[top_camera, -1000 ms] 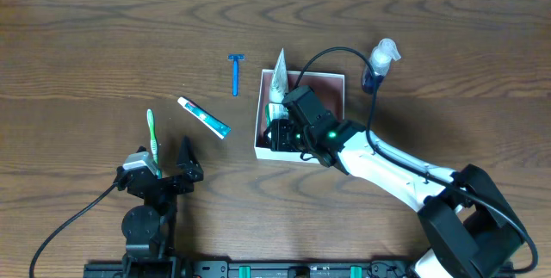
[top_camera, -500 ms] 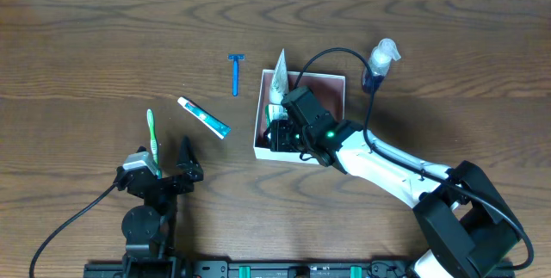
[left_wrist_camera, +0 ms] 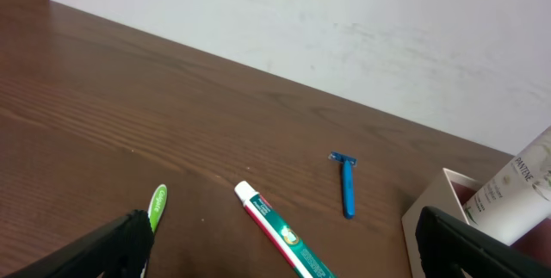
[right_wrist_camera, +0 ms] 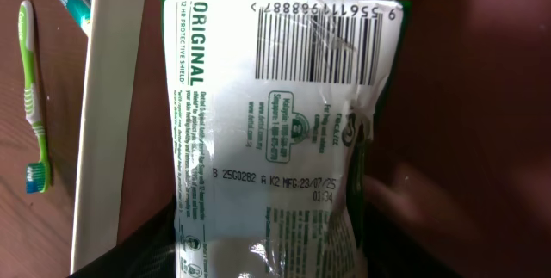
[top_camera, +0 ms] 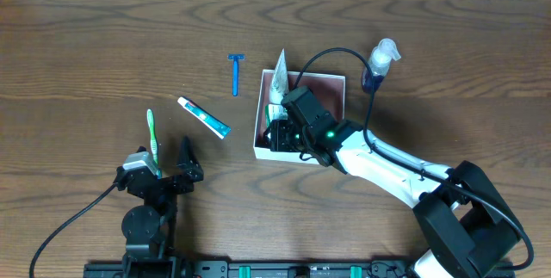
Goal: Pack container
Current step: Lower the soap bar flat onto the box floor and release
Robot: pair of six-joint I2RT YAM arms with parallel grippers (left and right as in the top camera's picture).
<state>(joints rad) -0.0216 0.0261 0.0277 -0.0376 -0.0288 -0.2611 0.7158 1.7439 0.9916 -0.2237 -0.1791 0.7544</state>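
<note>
The right gripper is reaching down inside the container, a white-walled box with a pink floor. Between its fingers a green-and-white wrapped packet is tipped up, barcode side showing. Dark finger shapes are flanking the packet's near end, but whether they are clamping it or merely straddling it cannot be told. Laid flat, the packet would probably take up little height, leaving room for more toiletries.

Just past the fingertips, a white tube is leaning against the container's far corner, too long to lie fully inside. Beyond the rim, to the gripper's side, a toothpaste tube and a green toothbrush are waiting on the wooden table. A blue razor is lying further out. A spray bottle is standing just outside the container's opposite corner.

The right arm is stretching diagonally from its base, wrist pitching down into the box. The left gripper is resting near its own base, fingers spread wide and holding nothing.
</note>
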